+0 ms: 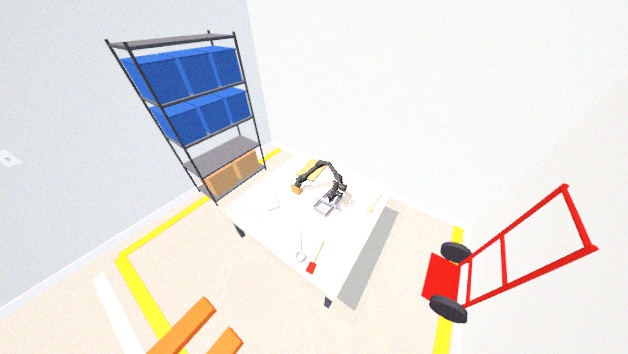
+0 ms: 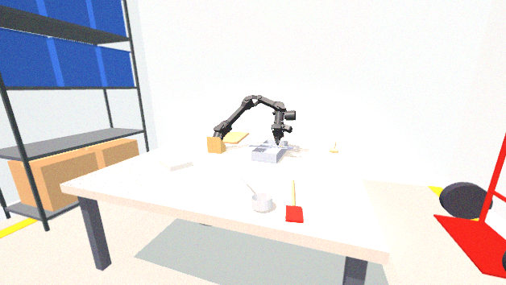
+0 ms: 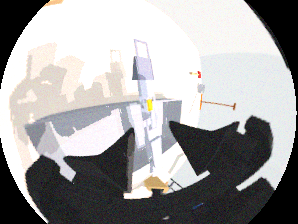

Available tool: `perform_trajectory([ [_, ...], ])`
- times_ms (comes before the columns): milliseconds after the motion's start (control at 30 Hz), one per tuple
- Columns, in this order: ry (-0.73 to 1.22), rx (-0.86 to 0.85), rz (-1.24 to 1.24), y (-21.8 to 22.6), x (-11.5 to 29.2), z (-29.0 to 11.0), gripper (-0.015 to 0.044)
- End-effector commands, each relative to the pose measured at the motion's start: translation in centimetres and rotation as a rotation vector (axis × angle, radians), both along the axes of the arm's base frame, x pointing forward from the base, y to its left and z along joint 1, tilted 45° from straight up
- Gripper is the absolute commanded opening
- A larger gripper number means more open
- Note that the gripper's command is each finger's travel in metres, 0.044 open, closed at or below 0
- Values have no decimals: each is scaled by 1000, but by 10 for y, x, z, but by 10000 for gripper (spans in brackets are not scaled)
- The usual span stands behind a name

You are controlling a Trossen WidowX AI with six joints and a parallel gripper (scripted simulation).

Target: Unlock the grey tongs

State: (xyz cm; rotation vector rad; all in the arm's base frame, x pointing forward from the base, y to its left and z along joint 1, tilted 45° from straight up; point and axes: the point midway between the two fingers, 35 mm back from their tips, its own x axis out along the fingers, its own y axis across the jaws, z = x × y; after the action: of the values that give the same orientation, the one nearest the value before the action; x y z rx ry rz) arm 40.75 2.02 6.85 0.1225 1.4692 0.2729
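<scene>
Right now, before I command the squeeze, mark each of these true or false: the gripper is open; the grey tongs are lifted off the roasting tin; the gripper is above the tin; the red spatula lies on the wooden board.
1. The black parallel-jaw gripper is open: true, its fingers straddle the tongs.
2. The grey metal tongs are lifted: false, they rest across the pale grey roasting tin.
3. The gripper is above the tin: true.
4. The red-bladed spatula lies on the light wooden board: false, it lies on the white table, near the front edge.

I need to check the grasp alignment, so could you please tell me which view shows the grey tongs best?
The wrist view: the tongs run lengthwise between the open gripper fingers. In the exterior view they are a thin line across the tin; in the top view, barely distinguishable.
</scene>
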Motion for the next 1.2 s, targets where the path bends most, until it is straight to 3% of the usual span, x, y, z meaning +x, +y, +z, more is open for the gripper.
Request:
perform_trajectory([
  [0, 17, -1, -5, 2, -2, -11, 260],
  [1000, 17, -1, -5, 12, -2, -53, 260],
  [1167, 4, 2, 1, 12, 1, -47, 129],
])
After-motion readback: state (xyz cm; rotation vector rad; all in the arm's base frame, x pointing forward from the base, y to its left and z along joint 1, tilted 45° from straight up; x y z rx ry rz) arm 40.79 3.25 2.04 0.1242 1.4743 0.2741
